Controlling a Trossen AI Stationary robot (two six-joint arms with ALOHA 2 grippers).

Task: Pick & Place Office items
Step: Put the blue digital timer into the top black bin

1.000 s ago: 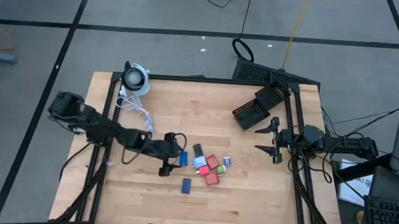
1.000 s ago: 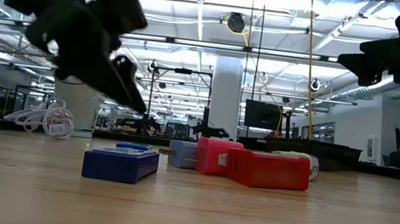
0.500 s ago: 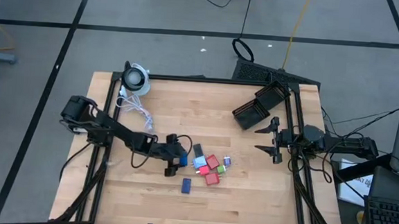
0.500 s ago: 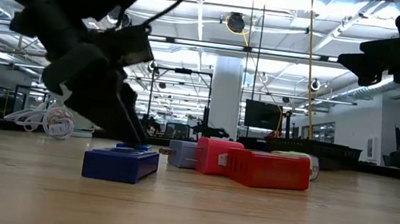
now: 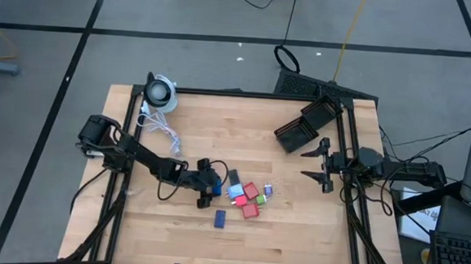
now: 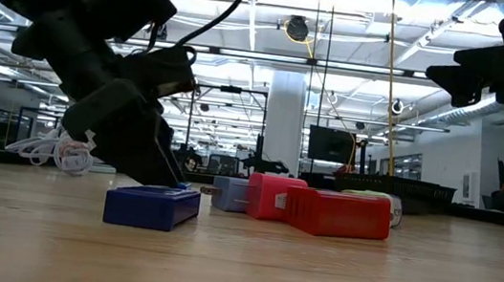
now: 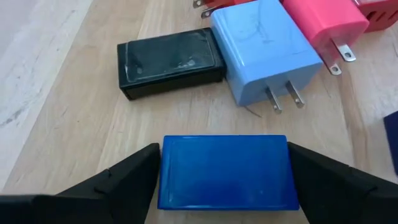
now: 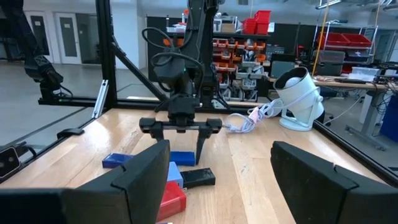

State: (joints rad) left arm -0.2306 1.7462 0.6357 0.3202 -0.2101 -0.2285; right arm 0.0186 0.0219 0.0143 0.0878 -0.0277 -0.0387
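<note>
Now centre your left hand (image 7: pixel 224 177) — fingers apart, straddling the blue block (image 7: pixel 225 171) on the desk (image 7: pixel 74 106) beside the black block (image 7: pixel 171 61) — then close squarely on its smooth short ends. Hard, glossy plastic may slip. Your right hand (image 5: pixel 325 164) waits spread at the desk's right edge.

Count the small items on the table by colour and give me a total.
Blue: 2
Light blue: 1
Black: 1
Red: 2
Pink: 1
Green: 1
Lilac: 1
Total: 9
</note>
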